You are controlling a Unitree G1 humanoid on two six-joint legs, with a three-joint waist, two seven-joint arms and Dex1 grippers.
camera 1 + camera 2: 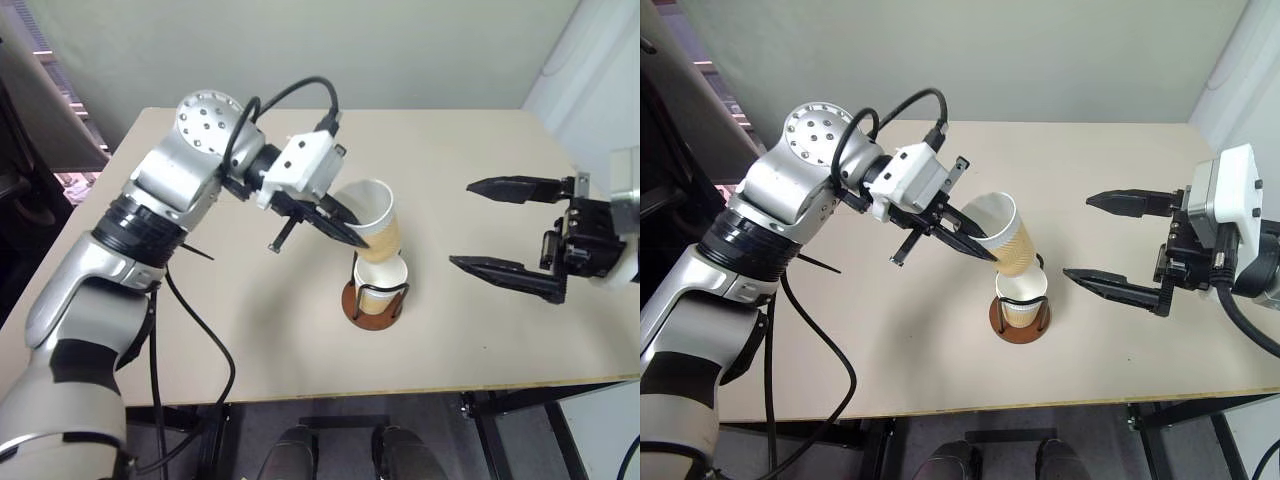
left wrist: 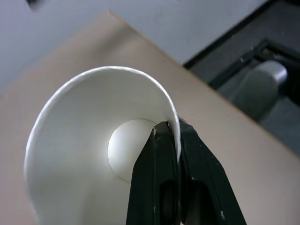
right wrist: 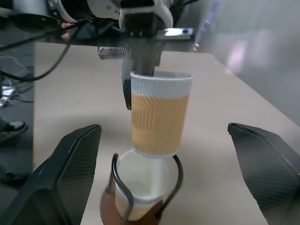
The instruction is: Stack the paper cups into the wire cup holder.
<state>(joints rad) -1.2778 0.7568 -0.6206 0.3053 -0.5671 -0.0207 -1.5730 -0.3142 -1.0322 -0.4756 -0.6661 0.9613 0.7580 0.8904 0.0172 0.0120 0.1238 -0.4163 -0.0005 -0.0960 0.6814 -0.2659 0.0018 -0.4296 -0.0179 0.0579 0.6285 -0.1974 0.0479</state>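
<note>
Two paper cups show: one [image 1: 1021, 297] sits inside the single wire cup holder [image 1: 1020, 318] near the centre of the surface [image 1: 1110, 170], and a second [image 1: 1002, 232], tilted, hangs just above it, its rim pinched by the left hand [image 1: 975, 240]. At three o'clock, the right hand [image 1: 1115, 240] gapes, released.

Beige table [image 1: 480, 160] (pale wall [image 1: 400, 50] behind)

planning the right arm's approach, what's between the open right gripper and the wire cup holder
Bare tan tabletop only: in the right eye view nothing lies between the right gripper and the black wire cup holder.
</note>
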